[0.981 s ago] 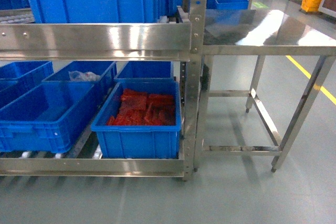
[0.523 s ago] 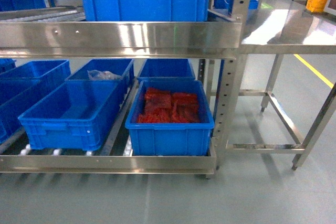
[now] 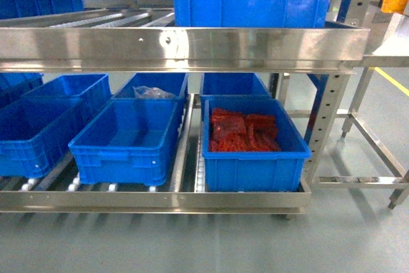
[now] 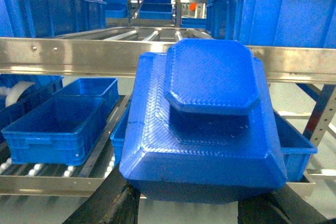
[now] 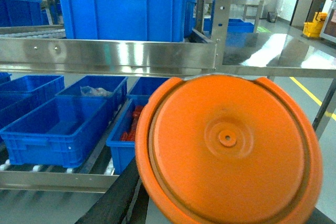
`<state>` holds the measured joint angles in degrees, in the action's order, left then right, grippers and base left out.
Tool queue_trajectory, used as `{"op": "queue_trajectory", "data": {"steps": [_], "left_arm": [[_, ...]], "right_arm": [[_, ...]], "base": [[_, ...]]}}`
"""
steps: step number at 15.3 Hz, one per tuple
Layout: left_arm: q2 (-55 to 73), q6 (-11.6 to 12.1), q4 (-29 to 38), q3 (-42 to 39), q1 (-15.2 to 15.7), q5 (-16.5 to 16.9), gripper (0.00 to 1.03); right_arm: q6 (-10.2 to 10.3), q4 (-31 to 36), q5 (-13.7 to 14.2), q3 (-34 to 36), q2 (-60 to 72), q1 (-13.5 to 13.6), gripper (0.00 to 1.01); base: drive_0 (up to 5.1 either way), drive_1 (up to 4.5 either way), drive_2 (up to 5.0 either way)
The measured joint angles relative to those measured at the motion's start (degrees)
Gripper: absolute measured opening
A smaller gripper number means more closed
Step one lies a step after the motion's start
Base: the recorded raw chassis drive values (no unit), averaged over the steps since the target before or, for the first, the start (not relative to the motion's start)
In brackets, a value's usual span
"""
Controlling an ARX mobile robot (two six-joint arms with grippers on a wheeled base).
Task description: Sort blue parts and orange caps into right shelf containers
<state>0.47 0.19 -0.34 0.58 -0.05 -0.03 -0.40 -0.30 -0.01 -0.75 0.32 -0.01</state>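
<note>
With the left pincer (image 4: 202,205) clamped on the blue part (image 4: 205,124) and the right pincer (image 5: 226,219) on the orange cap (image 5: 228,150), the robot should line up squarely with the shelf (image 3: 185,48) before lowering either into a crate (image 3: 254,151).

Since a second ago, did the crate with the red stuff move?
No. The crate sits by the same shelf post; both slid right in view, so the camera moved.

No text, label, brand, number or sign can be read in any of the views. The containers (image 3: 254,153), the shelf (image 3: 192,48), the blue part (image 4: 205,124) and the orange cap (image 5: 229,150) show only plain surfaces.
</note>
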Motion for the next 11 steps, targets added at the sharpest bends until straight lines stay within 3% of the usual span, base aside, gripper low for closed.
{"op": "queue_trajectory", "data": {"steps": [11], "left_arm": [[0.0,0.0,-0.11,0.0,0.0,-0.07,0.42]], "right_arm": [[0.0,-0.04,0.0,0.0,0.0,0.0,0.43]], "base": [[-5.0,2.15,2.7]]}}
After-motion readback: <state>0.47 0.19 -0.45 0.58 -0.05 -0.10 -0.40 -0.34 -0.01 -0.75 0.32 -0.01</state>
